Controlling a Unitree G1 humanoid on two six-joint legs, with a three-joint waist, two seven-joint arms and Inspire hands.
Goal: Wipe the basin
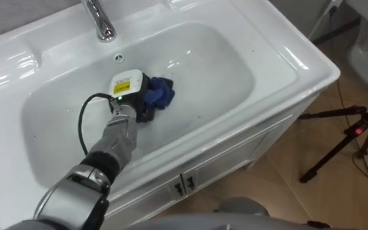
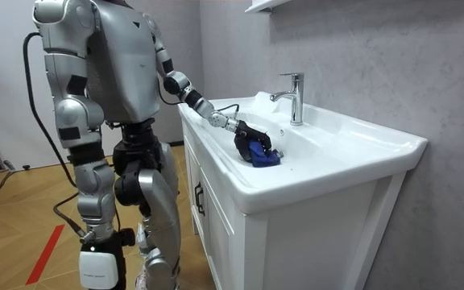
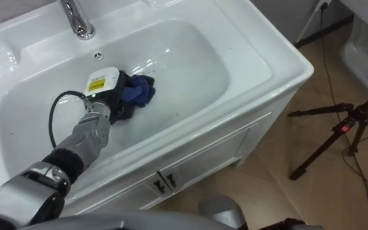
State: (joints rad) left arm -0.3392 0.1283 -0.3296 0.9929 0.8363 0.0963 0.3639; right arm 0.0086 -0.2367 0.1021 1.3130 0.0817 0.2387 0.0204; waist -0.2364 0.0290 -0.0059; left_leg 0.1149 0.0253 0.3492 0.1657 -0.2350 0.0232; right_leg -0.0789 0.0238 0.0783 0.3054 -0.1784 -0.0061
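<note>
A white basin point(image 1: 280, 54) is set in a vanity top, with a chrome faucet point(image 1: 101, 22) at its back edge. A crumpled blue cloth point(image 1: 161, 94) lies on the basin floor just in front of the faucet. My left hand point(image 1: 136, 101) reaches down into the bowl from the lower left. Its dark fingers are curled over the near side of the cloth and hide that part. In the room view I stand at the vanity's front corner, left arm stretched out, with the left hand point(image 2: 248, 133) on the cloth point(image 2: 263, 155).
The overflow hole point(image 1: 119, 57) sits below the faucet. White cabinet doors point(image 1: 184, 182) close the vanity front. A black tripod point(image 1: 347, 137) stands on the wooden floor to the right, with cables near it.
</note>
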